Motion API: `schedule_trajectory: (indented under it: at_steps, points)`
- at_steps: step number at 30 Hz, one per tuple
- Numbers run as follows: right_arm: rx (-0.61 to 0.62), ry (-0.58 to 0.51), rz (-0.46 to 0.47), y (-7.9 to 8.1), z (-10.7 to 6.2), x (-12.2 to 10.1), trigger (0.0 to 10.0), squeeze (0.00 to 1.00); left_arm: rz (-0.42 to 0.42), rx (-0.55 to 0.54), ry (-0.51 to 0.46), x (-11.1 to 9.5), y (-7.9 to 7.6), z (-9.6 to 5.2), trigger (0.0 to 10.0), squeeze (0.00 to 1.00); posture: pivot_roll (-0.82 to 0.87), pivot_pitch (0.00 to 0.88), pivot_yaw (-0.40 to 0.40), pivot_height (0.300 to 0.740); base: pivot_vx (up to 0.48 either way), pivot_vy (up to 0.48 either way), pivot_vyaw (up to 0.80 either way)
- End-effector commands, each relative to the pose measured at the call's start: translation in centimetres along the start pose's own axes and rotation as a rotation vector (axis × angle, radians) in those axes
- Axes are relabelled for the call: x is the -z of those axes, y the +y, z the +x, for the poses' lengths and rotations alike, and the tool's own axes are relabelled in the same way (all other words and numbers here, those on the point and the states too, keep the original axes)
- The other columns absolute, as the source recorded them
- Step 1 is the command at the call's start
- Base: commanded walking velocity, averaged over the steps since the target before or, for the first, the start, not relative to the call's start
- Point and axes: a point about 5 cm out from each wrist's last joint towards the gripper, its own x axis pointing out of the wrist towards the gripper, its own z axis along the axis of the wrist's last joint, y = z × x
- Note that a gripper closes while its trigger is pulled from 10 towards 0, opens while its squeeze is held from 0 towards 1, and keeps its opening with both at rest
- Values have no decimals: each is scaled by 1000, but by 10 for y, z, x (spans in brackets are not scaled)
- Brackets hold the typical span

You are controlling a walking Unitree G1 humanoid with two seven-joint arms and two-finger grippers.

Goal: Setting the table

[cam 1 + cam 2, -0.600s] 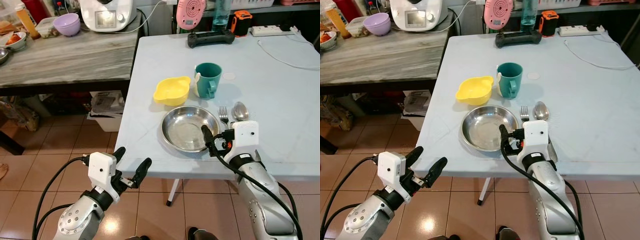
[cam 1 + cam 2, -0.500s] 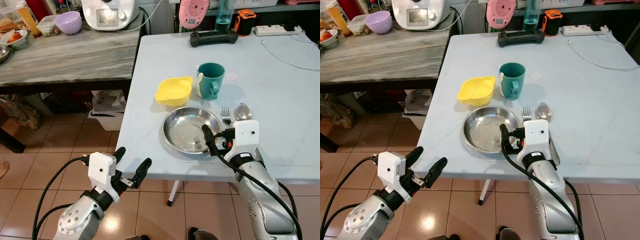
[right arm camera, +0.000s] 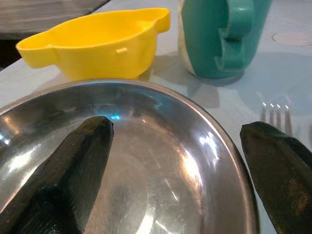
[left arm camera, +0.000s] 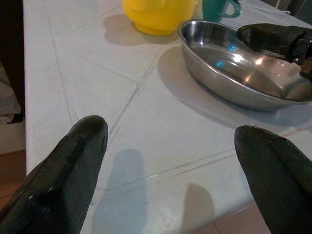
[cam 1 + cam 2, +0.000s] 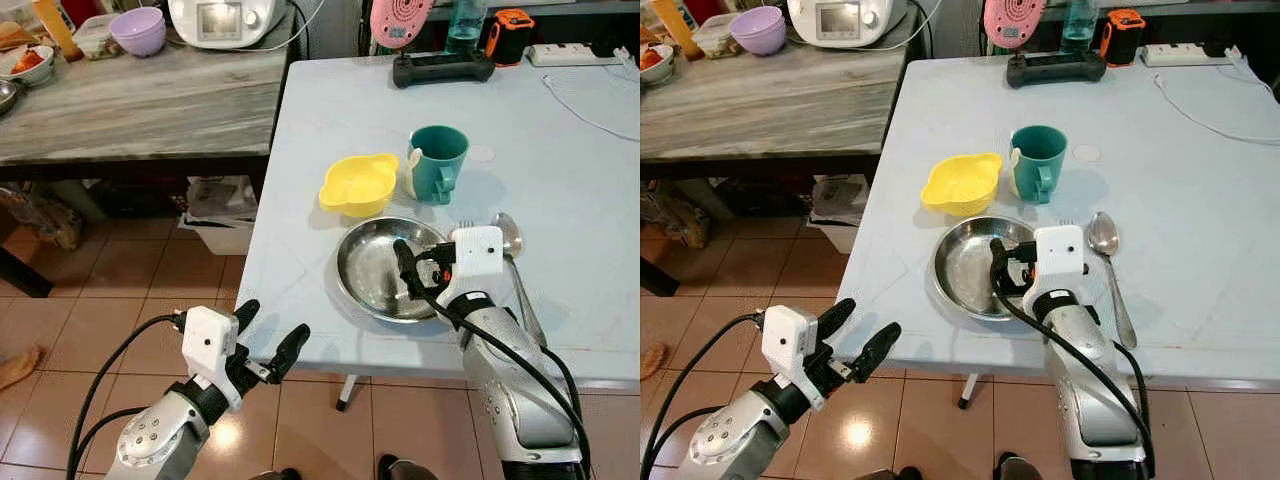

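The left gripper (image 5: 268, 342) hangs with its fingertips over the near left corner of the table (image 5: 590, 180), its two fingers spread wide and holding nothing; in its wrist view the fingertips (image 4: 78, 146) frame the table's near edge without touching it. To its right, the right gripper (image 3: 180, 161) is also released and wide apart, empty: one finger (image 5: 403, 262) reaches over the plate (image 5: 375, 285), while the other sits out past the plate's right rim, near the fork (image 3: 275, 114). Whether either finger touches the metal cannot be told. On the table there is one steel plate, with nothing in it, at the near edge; one yellow bowl (image 5: 358, 183) just behind it, looking empty; one teal mug (image 5: 438, 162) just beside the bowl on its right, its contents hidden; then one fork, mostly hidden behind the right wrist, and one spoon (image 5: 1106, 240) lying just right of the plate with its handle running toward the near edge. At the far edge lie a black controller (image 5: 444, 68) and a white cable (image 5: 590, 100). On the grey counter (image 5: 130, 95) to the left stand a purple bowl (image 5: 137, 28) and a white appliance (image 5: 228, 20).
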Motion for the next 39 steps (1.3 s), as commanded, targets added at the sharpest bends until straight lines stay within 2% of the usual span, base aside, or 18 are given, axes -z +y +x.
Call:
schedule_trajectory:
  at_steps: [1, 4, 10, 12, 16, 21, 25, 35, 36, 37, 38, 39]
  points:
    - [11, 48, 28, 0, 1, 6, 10000, 0, 2, 11, 11, -1, -2, -2, 10000, 0, -88, 176, 107, 740, 0, 0, 0]
    - [23, 74, 31, 1, 1, 7, 10000, 0, -4, 23, 14, -2, -5, -1, 10000, 0, -87, 175, 106, 740, 0, 0, 0]
    - [22, 39, 58, -2, -4, -1, 10000, 0, -5, 32, 19, -3, -7, 1, 10000, 0, -92, 176, 107, 740, 0, 0, 0]
    - [16, 37, 104, -4, -5, 0, 10000, 0, -9, 34, 19, -4, -8, 1, 10000, 0, -95, 175, 109, 740, 0, 0, 0]
    - [25, 39, 138, -8, -7, -3, 10000, 0, -14, 38, 24, -4, -7, 1, 10000, 0, -99, 173, 111, 740, 0, 0, 0]
    - [32, 68, 117, -12, -15, -3, 10000, 0, -13, 49, 36, -4, -6, -1, 10000, 0, -103, 174, 114, 740, 0, 0, 0]
    - [-2, 106, 119, -8, -18, 4, 10000, 0, -19, 57, 43, -2, -5, -2, 10000, 0, -106, 175, 114, 740, 0, 0, 0]
    - [-58, 155, 163, 2, -14, 11, 10000, 0, -59, 102, 70, 3, -8, -3, 10000, 0, -102, 175, 111, 740, 0, 0, 0]
    - [-61, 159, 165, 3, -13, 11, 4314, 0, -63, 107, 73, 4, -8, -3, 10000, 0, -101, 174, 108, 740, 0, 0, 0]
    - [-61, 161, 162, 3, -12, 10, 4314, 0, -58, 113, 75, 4, -9, -3, 10000, 0, -101, 174, 108, 740, 0, 0, 0]
    - [-60, 163, 158, 3, -12, 10, 2588, 0, -54, 116, 76, 4, -9, -3, 10000, 0, -100, 175, 106, 740, 0, 0, 0]
    - [-61, 166, 157, 4, -11, 10, 0, 0, -54, 122, 79, 4, -9, -3, 10000, 0, -99, 176, 105, 740, 0, 0, 0]
